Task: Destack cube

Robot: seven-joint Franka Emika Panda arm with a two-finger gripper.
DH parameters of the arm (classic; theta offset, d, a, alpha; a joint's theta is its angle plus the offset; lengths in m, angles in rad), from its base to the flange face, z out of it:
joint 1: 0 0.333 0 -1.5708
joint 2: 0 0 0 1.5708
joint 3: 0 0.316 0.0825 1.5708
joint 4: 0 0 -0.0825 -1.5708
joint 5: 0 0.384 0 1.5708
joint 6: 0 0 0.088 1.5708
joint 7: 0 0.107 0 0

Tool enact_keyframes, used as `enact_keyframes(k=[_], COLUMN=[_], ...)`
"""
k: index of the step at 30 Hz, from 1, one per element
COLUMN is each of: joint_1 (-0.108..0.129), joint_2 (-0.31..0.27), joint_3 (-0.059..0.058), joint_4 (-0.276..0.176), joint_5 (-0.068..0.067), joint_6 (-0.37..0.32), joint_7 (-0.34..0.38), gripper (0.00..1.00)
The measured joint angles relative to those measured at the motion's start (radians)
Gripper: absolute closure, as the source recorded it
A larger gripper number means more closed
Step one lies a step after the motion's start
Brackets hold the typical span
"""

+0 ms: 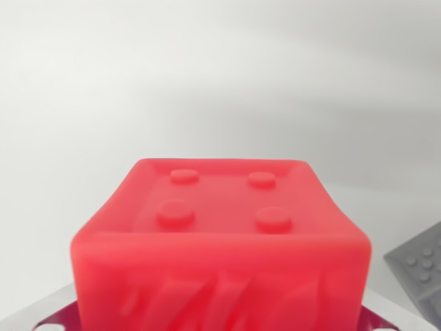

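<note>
Wrist view, nearest first: red cube [219, 241] fills the bottom centre of frame, very close to the lens and soft-focus on its near face. Glossy, slightly translucent red plastic, rounded edges. Near face has raised diagonal relief ridges, cut off by the bottom edge. Top face is recessed inside a raised rim and carries four round studs in a 2x2 grid. Beside the cube at both bottom corners parts of the pale gripper fingers show, with a small hole visible at lower left. Gripper fingers are only partly visible, so I can't tell whether the gripper is parted or closed, or whether it holds the cube. Further back at the wrist view's right edge: a grey studded block [422, 269], partly cropped, apart from the cube. Beyond that, plain white surface [207, 83], nothing blocking the cube.
</note>
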Motion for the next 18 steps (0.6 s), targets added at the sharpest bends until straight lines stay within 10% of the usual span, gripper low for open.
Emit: enact_keyframes(k=[18], joint_1=[0.015], joint_2=[0.018], joint_3=[0.023], joint_4=[0.021], joint_5=[-0.012], joint_6=[-0.001], joint_7=[-0.071], gripper=[1.0])
